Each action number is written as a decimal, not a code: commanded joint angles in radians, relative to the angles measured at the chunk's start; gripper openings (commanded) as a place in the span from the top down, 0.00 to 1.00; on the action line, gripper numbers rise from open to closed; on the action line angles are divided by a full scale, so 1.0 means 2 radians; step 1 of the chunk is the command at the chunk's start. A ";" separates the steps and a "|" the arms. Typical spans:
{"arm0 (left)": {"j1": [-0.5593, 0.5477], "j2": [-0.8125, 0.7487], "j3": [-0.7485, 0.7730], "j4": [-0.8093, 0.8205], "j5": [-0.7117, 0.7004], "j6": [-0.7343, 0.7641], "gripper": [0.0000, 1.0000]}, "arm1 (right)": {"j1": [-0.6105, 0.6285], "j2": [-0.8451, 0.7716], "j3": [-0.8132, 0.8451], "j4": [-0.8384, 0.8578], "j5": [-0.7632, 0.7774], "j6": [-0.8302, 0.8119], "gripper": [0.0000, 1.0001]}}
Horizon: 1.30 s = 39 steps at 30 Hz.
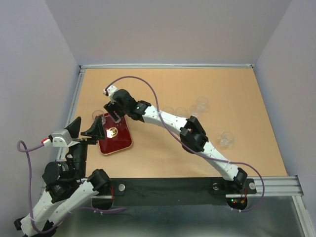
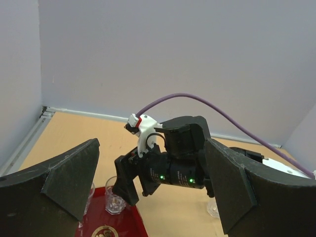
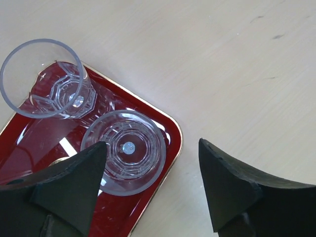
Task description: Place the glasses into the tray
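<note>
The dark red tray (image 1: 121,144) lies at the left of the table, its gold emblem (image 1: 112,132) showing. Two clear glasses stand in its far part: one (image 3: 49,81) at the far corner and one (image 3: 126,150) beside it. My right gripper (image 3: 152,148) is open above the tray's far edge, and the nearer glass sits just inside its left finger (image 3: 69,187), not gripped. In the top view the right gripper (image 1: 116,113) hangs over that glass. My left gripper (image 1: 89,126) is open and empty at the tray's left side. Several more glasses (image 1: 201,103) stand on the table to the right.
One loose glass (image 1: 227,139) stands alone near the right arm's elbow; others cluster around the middle back (image 1: 169,111). The left wrist view shows the right arm's wrist (image 2: 173,170) straight ahead, the tray (image 2: 126,224) below it and a glass (image 2: 213,210) on the table. Grey walls enclose the table.
</note>
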 commanded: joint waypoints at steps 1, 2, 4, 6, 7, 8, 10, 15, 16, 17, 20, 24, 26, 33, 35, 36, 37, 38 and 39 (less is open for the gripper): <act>0.002 -0.003 -0.005 0.024 -0.001 0.001 0.01 | 0.004 -0.064 0.023 0.029 0.019 -0.032 0.18; 0.002 -0.003 -0.006 0.024 -0.009 0.000 0.01 | 0.003 -0.073 0.015 0.029 0.023 -0.040 0.18; 0.002 -0.028 -0.009 0.026 -0.017 -0.006 0.01 | 0.002 -0.094 0.003 0.029 0.023 -0.048 0.14; 0.002 -0.042 -0.017 0.034 -0.018 -0.009 0.01 | -0.001 -0.130 -0.028 0.029 0.017 -0.063 0.13; 0.002 -0.053 -0.019 0.039 -0.016 -0.011 0.01 | -0.002 -0.143 -0.041 0.026 0.013 -0.071 0.13; 0.002 -0.057 -0.021 0.042 -0.014 -0.013 0.01 | -0.003 -0.159 -0.058 0.026 0.005 -0.094 0.13; 0.002 -0.054 -0.021 0.042 -0.002 -0.015 0.01 | -0.007 -0.209 -0.114 0.025 -0.007 -0.121 0.13; 0.002 0.005 -0.009 0.029 0.025 -0.029 0.01 | -0.029 -0.331 -0.265 0.023 -0.072 -0.155 0.11; 0.002 0.033 -0.005 0.025 0.030 -0.037 0.01 | -0.035 -0.368 -0.308 0.020 -0.076 -0.156 0.11; 0.002 0.048 0.001 0.024 0.033 -0.040 0.01 | -0.046 -0.389 -0.331 0.016 -0.095 -0.159 0.11; 0.002 0.110 0.010 0.021 0.052 -0.074 0.02 | -0.075 -0.463 -0.411 0.001 -0.112 -0.179 0.11; 0.002 0.179 0.021 0.030 0.067 -0.127 0.03 | -0.138 -0.553 -0.497 -0.002 -0.123 -0.181 0.09; 0.004 0.212 0.020 0.048 0.078 -0.150 0.03 | -0.192 -0.584 -0.523 -0.002 -0.137 -0.173 0.09; 0.035 0.329 0.042 0.091 0.187 -0.238 0.03 | -0.354 -0.697 -0.618 0.006 -0.210 -0.131 0.09; 0.054 0.370 0.053 0.104 0.228 -0.259 0.04 | -0.410 -0.706 -0.648 0.016 -0.243 -0.111 0.09; 0.064 0.383 0.057 0.108 0.272 -0.269 0.05 | -0.424 -0.713 -0.662 0.022 -0.251 -0.106 0.09; 0.087 0.409 0.061 0.118 0.294 -0.292 0.05 | -0.438 -0.723 -0.685 0.035 -0.258 -0.102 0.09; 0.096 0.423 0.065 0.120 0.314 -0.304 0.06 | -0.460 -0.728 -0.698 0.042 -0.270 -0.092 0.09; 0.113 0.450 0.076 0.119 0.344 -0.317 0.06 | -0.470 -0.733 -0.710 0.050 -0.277 -0.086 0.09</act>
